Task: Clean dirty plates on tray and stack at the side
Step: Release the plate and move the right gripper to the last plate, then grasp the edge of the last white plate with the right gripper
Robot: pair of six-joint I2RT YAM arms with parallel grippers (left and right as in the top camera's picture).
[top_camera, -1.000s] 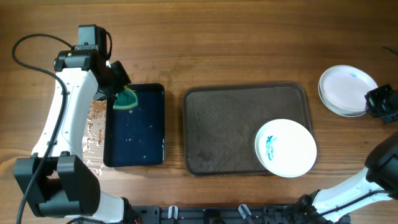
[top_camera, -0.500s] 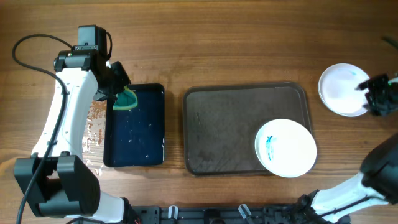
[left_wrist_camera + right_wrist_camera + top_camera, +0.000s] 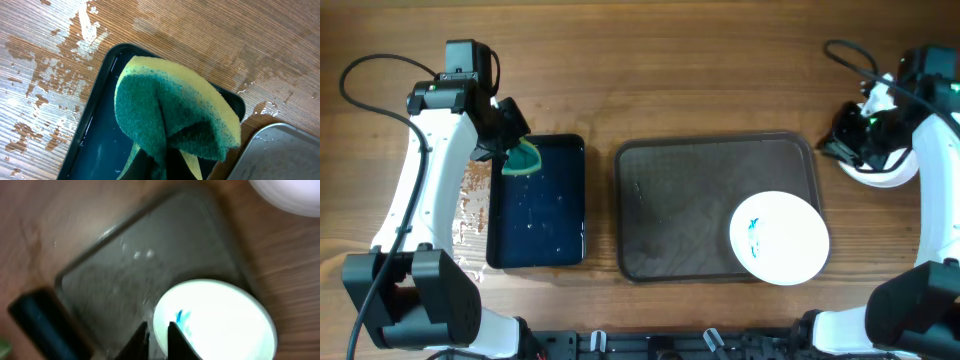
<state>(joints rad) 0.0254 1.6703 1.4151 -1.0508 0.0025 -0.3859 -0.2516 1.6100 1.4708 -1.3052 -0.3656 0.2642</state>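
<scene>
**Student:** What occupies the left of the figure?

**Instructor:** The left claw [image 3: 516, 150] hangs over the upper left corner of the black tray [image 3: 492, 225]. It is clamped on a sponge [image 3: 525, 158]. In the left wrist view the sponge [image 3: 170, 117] is folded, green scouring face outward and yellow foam at the edge. The black tray [image 3: 97, 107] holds dark liquid. Wet patches [image 3: 470, 200] lie on the counter [image 3: 620, 70] just beside its left rim.

**Student:** And the centre?

**Instructor:** The brown tray [image 3: 670, 200] lies on the counter, near the black tray but apart from it. One dirty plate [image 3: 785, 238] sits in its lower right corner, its edge reaching over the tray's right rim. A blue smear [image 3: 753, 238] marks the plate's left part. The right wrist view, though blurred, shows the same plate [image 3: 220, 320] and smear [image 3: 181, 316] on the tray [image 3: 150, 265].

**Student:** What of the right side?

**Instructor:** The right claw [image 3: 845, 145] hovers just off the tray's upper right corner. In its own view [image 3: 157, 332] the tips stand almost together and nothing shows between them. Plain white plates rest on the counter beneath the arm, largely covered by it. More than one plate lies there, as an earlier overhead view shows.
</scene>
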